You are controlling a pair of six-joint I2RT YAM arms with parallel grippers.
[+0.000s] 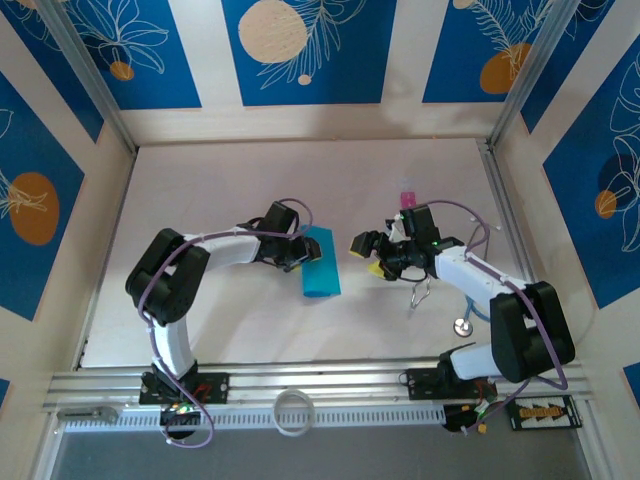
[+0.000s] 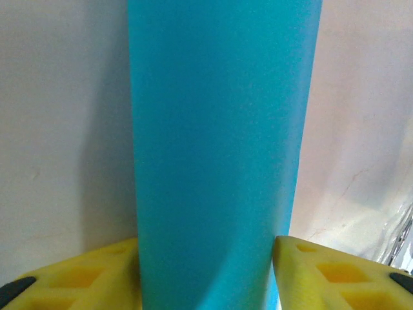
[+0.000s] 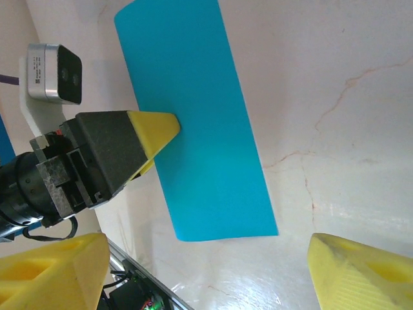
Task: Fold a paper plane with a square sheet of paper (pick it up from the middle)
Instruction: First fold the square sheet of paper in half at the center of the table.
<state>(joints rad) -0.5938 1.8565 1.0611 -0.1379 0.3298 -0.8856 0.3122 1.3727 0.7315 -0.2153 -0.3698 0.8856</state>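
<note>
The square sheet of paper (image 1: pixel 321 264) lies near the middle of the table (image 3: pixel 335 97), between the two arms. It is doubled over into a long cyan-blue strip with one rounded end, so I'd judge that only a first fold is done and no plane shape has been made.

The left gripper (image 1: pixel 296 256) sits at the strip's long edge, about halfway along it. One of its yellow fingertips (image 3: pixel 157 128) rests on the paper there, probably to pin or flatten the fold. Its jaws stand partway apart with the strip running between them, but I cannot tell whether they pinch it or merely straddle it.

The right gripper (image 3: pixel 208 248) hangs a short gap to the right of the strip's middle, spread wide and holding nothing — likely waiting clear so the left arm can work.

The tabletop is pale and faintly veined like marble, with a soft sheen. A tiny pink object (image 1: pixel 407 198) stands well apart, toward the back. Cream walls with dark blue leaf-patterned panels (image 1: pixel 300 50) enclose the space — a tidy booth more than a room.
</note>
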